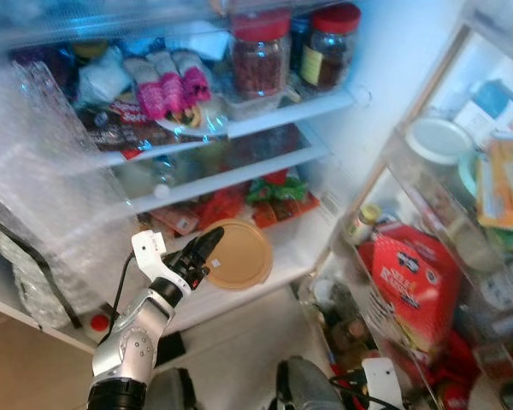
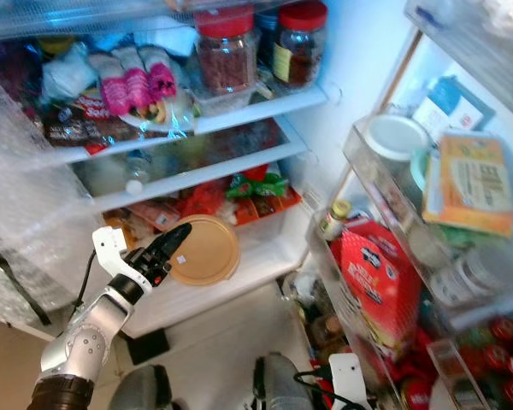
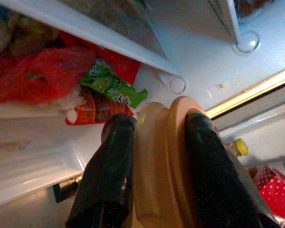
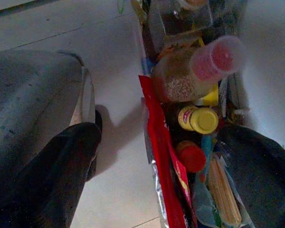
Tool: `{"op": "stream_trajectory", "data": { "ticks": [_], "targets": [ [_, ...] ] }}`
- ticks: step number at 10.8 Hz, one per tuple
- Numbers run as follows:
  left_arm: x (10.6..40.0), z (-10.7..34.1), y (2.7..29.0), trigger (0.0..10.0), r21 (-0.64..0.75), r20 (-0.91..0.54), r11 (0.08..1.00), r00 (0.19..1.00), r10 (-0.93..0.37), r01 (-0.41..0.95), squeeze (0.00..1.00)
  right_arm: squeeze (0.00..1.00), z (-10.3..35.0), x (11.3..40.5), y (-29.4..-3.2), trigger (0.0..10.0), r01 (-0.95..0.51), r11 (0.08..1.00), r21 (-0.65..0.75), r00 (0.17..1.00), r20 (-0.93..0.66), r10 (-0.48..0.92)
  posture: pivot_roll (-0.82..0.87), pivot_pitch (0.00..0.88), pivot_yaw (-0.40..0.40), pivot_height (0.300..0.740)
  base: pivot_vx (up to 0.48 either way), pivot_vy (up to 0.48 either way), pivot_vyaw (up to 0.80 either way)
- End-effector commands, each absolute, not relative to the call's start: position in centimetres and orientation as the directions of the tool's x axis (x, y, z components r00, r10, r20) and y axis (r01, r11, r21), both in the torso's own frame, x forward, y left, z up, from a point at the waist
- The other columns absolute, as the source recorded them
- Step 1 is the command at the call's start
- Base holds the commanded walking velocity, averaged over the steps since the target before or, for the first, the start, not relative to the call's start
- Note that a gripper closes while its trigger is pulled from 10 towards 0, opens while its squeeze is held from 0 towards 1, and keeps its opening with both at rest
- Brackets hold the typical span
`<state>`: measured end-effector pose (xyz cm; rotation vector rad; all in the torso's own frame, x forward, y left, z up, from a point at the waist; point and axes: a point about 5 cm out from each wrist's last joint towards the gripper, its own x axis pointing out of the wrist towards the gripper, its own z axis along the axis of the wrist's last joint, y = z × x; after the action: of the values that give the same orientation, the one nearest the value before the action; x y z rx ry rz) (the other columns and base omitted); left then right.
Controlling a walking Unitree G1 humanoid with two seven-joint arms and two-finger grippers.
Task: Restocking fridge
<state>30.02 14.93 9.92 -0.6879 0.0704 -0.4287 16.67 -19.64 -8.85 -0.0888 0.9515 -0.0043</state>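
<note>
Round tan plastic container with its lid up in the air, pinched on its rim by the left gripper, one black finger on each face of the disc, closed down to just the thickness of that lidded edge. It hangs in front of the open fridge, just ahead of the white lower shelf. Beyond the fingertips lie red snack packets and a green wrapped packet; above them the glass shelf, and higher again two red-lidded glass jars. Off to the gripper's right, the door racks, with a red carton wedged in. The right gripper hangs low beside the door's bottom rack of bottles; it is open.

My read: placing is under way. Best to carry the container forward level, aim for the bare white patch short of the packets, settle its base flat, and only then ease the fingers apart, since a rim pinch lets it swing.
</note>
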Motion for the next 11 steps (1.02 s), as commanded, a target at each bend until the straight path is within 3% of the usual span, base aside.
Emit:
{"op": "stream_trajectory", "data": {
  "ticks": [1,6,11],
  "targets": [
    [30.03,9.94,14.95,10.0,-0.62,0.08,0.696,0.911,-0.404,0.363,0.0,0.0,-9.84,14.85,-18.12,10.0,-0.063,0.998,-0.023,0.521,-0.854,0.014,-0.14,0.176,-0.059,0.639,0.33,0.0,0.0],
    [29.96,9.9,14.88,10.0,-0.623,0.079,0.691,0.909,-0.41,0.366,0.0,0.0,-9.85,14.82,-18.12,10.0,-0.063,0.998,-0.022,0.52,-0.854,0.014,-0.13,0.177,-0.059,0.639,0.335,0.0,0.0],
    [30.13,10.0,14.46,10.0,-0.663,0.103,0.648,0.902,-0.419,0.376,0.0,0.0,-9.85,14.83,-18.09,10.0,-0.063,0.998,-0.019,0.52,-0.854,0.016,-0.14,0.18,-0.059,0.639,0.0,0.0,0.0]
  ]
}}
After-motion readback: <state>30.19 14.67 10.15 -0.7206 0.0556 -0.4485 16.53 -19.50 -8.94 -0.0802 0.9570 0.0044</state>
